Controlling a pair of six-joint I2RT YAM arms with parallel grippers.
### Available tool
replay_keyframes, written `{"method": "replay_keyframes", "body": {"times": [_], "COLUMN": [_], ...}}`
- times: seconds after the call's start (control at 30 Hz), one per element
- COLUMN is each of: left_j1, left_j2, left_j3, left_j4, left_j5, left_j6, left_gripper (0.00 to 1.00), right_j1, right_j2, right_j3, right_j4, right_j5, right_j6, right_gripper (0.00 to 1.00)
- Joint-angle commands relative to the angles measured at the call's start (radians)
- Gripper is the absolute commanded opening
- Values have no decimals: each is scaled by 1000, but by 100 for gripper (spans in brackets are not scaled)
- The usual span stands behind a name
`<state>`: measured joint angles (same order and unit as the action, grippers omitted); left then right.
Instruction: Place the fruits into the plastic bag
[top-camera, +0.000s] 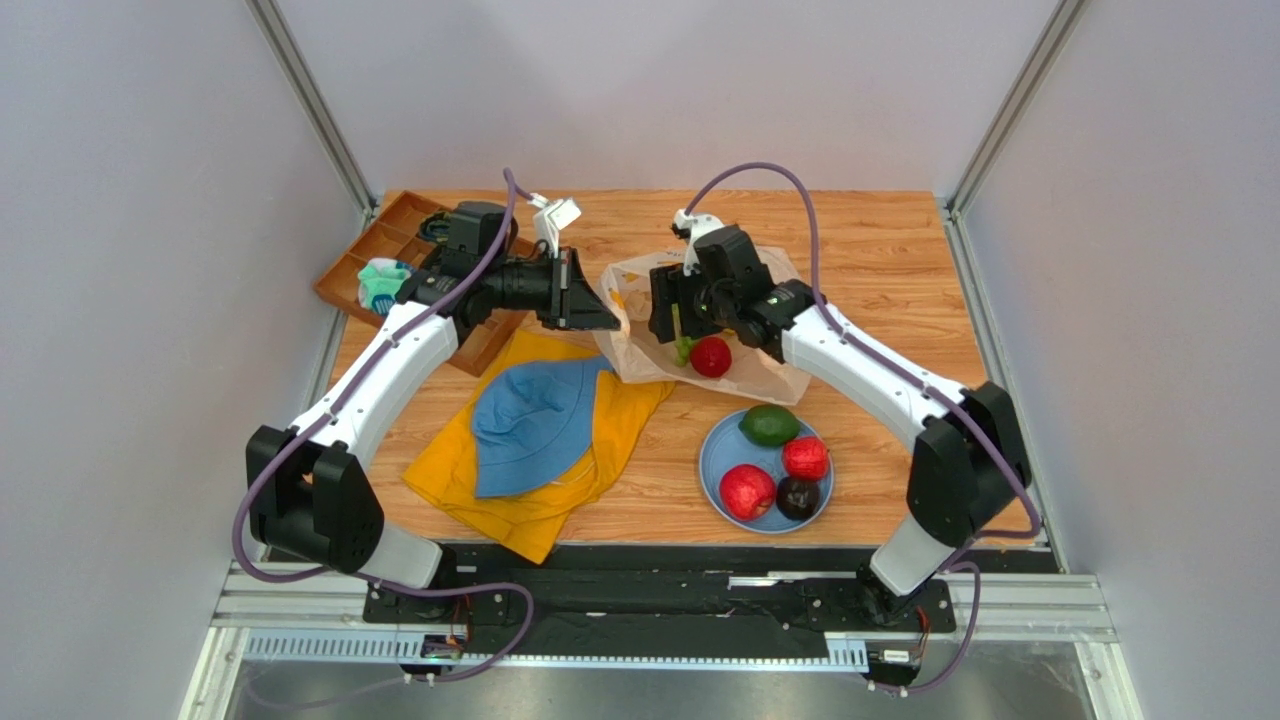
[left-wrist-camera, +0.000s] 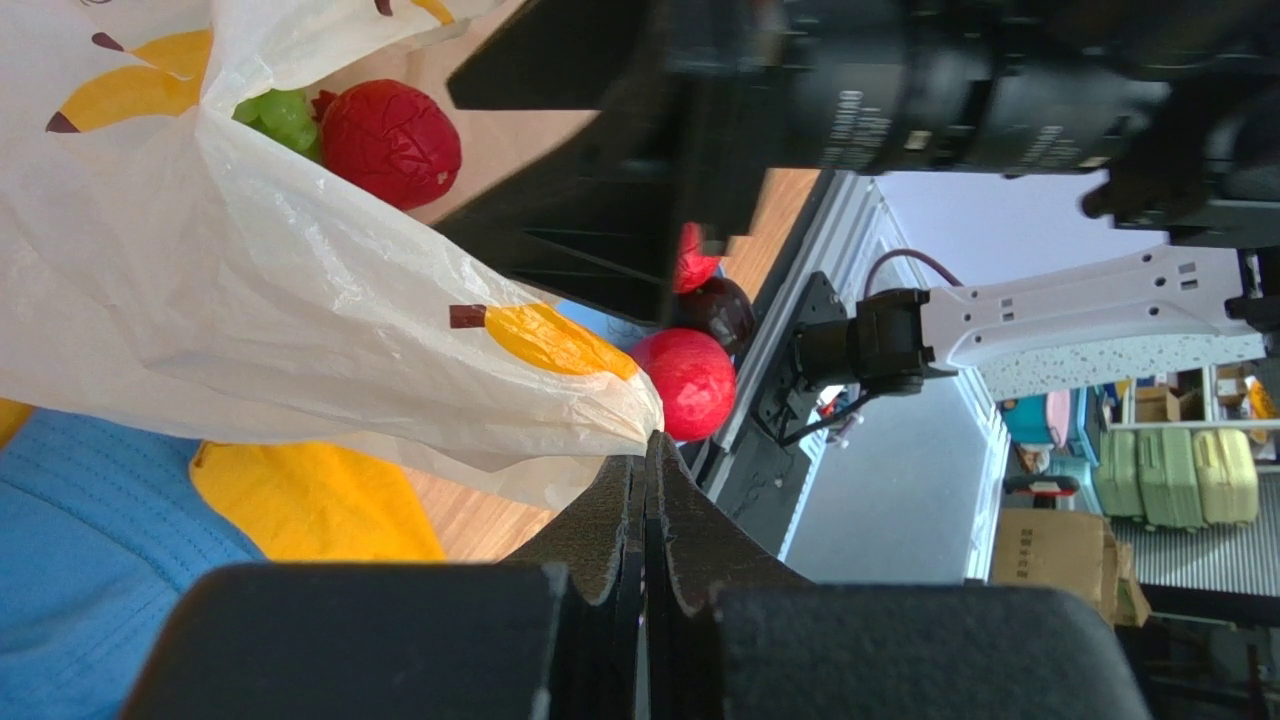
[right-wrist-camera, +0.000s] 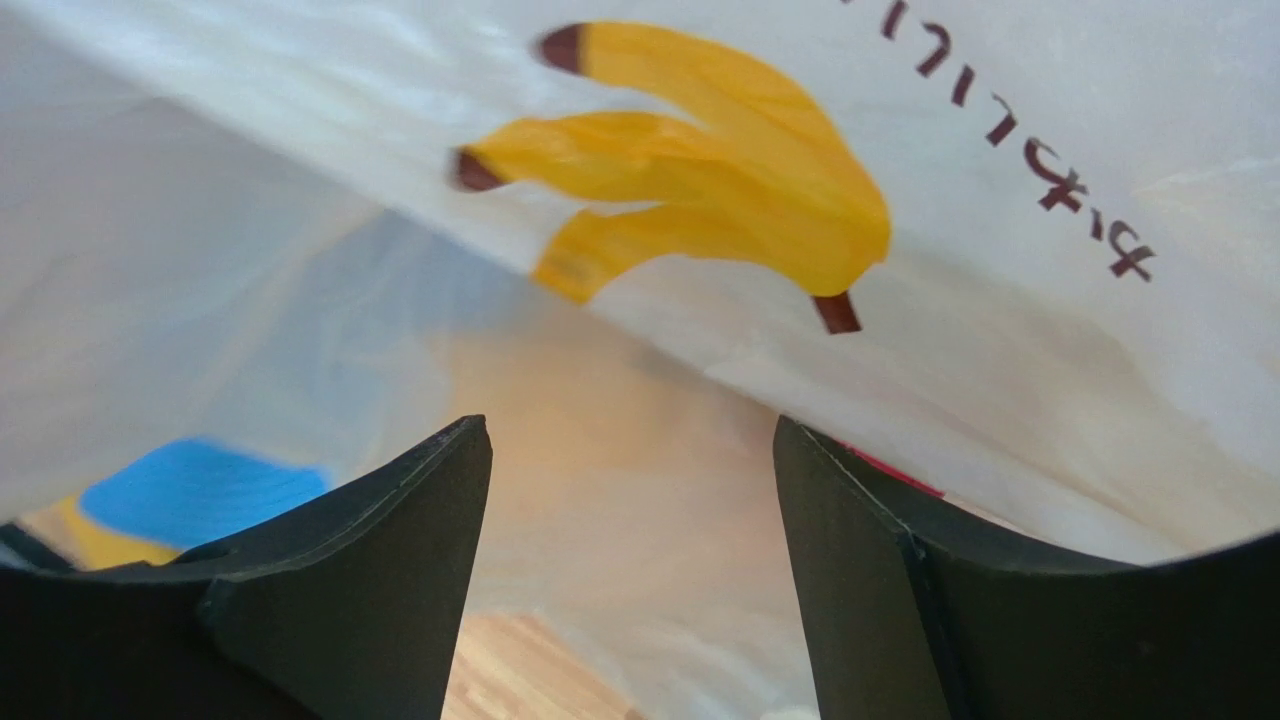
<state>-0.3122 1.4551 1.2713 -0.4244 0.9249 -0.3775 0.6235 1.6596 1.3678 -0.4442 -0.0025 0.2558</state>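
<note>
The plastic bag (top-camera: 634, 348) lies on the table with its mouth held up; it is cream-white with banana prints (left-wrist-camera: 226, 300) (right-wrist-camera: 932, 180). My left gripper (top-camera: 597, 309) (left-wrist-camera: 649, 446) is shut on the bag's edge. My right gripper (top-camera: 672, 327) (right-wrist-camera: 631, 450) is open and empty, reaching into the bag's mouth. A red fruit (top-camera: 711, 357) (left-wrist-camera: 391, 140) and green grapes (top-camera: 684, 353) (left-wrist-camera: 278, 117) lie in the bag. A green oval fruit (top-camera: 769, 425), two red fruits (top-camera: 806, 458) (top-camera: 747, 491) and a dark plum (top-camera: 798, 498) sit on the blue plate (top-camera: 715, 450). The lemon is hidden.
A yellow cloth (top-camera: 526, 488) with a blue hat (top-camera: 534, 423) on it lies at the front left, touching the bag. A brown compartment tray (top-camera: 376, 248) with a teal item stands at the back left. Grey walls enclose the table.
</note>
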Motion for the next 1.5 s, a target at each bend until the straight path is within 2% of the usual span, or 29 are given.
{"method": "replay_keyframes", "body": {"times": [0.0,0.2,0.37,0.6,0.83,0.93,1.1,1.47], "left_j1": [5,5,5,5,5,5,5,4], "left_j2": [-2,-2,-9,1,7,7,4,10], "left_j3": [39,45,46,46,46,45,45,46], "left_j4": [13,-1,-2,-4,-2,-2,-2,-4], "left_j5": [3,-6,-6,-3,-3,-1,-3,-1], "left_j6": [23,32,34,32,32,31,32,32], "left_gripper": [0,0,0,0,0,0,0,0], "right_j1": [13,47,47,47,48,50,51,102], "right_j2": [-138,-314,-455,-570,-693,-680,-587,-486], "right_j3": [-29,-58,-162,-311,-432,-469,-460,-490], "right_j4": [81,50,-39,-275,-329,-337,-427,-430], "right_j5": [-111,-155,-142,-85,-123,-142,-88,-21], "right_j6": [-33,-44,-29,31,112,141,184,212], "right_gripper": [72,72,72,71,75,75,77,79]}}
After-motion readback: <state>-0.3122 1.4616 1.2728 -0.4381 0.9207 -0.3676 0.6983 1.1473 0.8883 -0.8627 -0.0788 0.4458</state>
